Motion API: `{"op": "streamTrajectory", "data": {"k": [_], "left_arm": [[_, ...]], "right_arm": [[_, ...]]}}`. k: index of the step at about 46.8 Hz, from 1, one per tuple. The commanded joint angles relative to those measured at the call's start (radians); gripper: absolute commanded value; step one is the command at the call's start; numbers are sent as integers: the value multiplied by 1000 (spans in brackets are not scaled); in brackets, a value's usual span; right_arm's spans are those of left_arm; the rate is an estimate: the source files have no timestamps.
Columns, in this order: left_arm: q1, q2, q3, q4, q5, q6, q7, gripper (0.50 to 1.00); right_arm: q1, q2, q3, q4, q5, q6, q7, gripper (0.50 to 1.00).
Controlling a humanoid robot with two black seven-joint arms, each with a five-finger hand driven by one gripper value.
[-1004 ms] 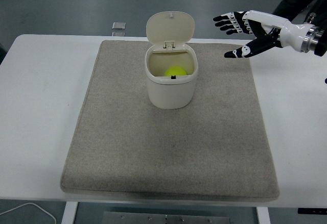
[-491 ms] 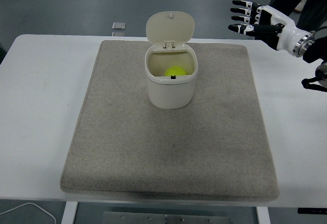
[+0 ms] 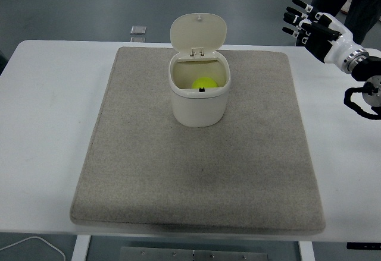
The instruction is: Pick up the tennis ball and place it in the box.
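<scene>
A white worktop (image 3: 47, 130) filled the lower and middle frame, its near edge along the bottom. A thin white cable (image 3: 36, 244) curled below that edge at the lower left. A large grey-beige mat (image 3: 196, 178) covered most of the worktop and was bare across its near half.

Just above the centre of the frame stood a cream box (image 3: 199, 103) on the mat, upright, with its hinged lid (image 3: 198, 32) tipped open and back. The yellow-green tennis ball (image 3: 203, 83) lay inside the box, low against the far wall, partly hidden by the near rim.

At the upper right, the right hand (image 3: 315, 30) was raised beside the mat's far right corner, empty. Its fingers (image 3: 296, 16) were spread wide and pointed toward the upper left. The ball sat well apart from them, down and to the left, enclosed by the box wall. No left hand showed anywhere. A small grey square object (image 3: 138, 30) showed just beyond the worktop's far edge, at upper centre-left.

The placing looked finished. The risk left seemed slight: if the arm swung back across the mat, it could clip the raised lid or nudge the light box and tip it. The lid might also drop shut by its own weight.
</scene>
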Motion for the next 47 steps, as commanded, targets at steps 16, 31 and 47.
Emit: {"op": "streamTrajectory", "data": {"k": [16,31,47], "left_arm": [[0,0,0,0,1,0,0,992],[0,0,0,0,1,0,0,992],[0,0,0,0,1,0,0,992]], "right_arm": [[-10,5,3,-2,-21,-15,13,921],[-26,16,9,-2,-21,-33,14,921],[-26,18,8,-2,-22,-35,48,921]]}}
